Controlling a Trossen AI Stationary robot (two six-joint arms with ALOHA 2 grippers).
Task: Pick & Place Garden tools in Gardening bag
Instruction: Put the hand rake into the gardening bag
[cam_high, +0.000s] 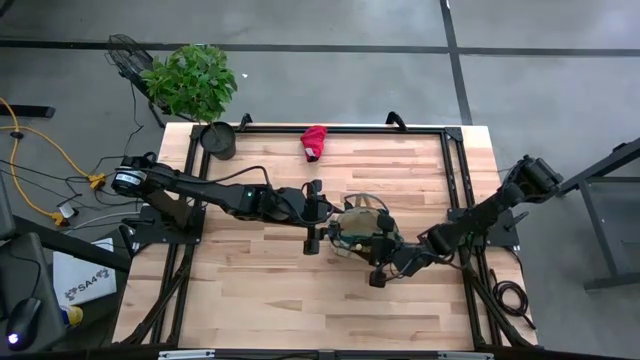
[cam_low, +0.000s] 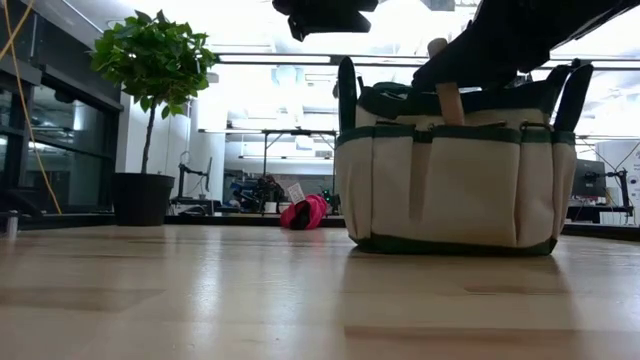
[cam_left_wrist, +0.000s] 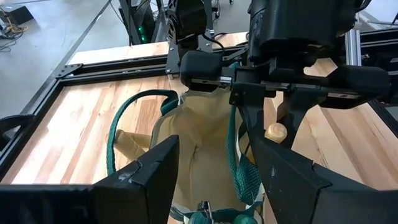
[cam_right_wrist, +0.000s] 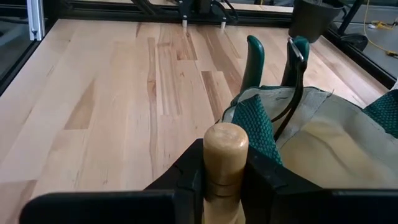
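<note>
1. The right gripper (cam_right_wrist: 225, 180) was clenched on a wooden-handled tool (cam_right_wrist: 225, 152), held over the bag (cam_high: 360, 232) at its mouth.
2. The left gripper (cam_high: 313, 215) hung released just beside the bag.
3. Next, it seemed, the tool needed lowering inside and letting go.
4. A red glove (cam_high: 314, 142) lay well behind the bag.

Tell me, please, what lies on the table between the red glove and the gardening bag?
Nothing: in the high view, only bare tabletop separates the red glove from the gardening bag.
</note>
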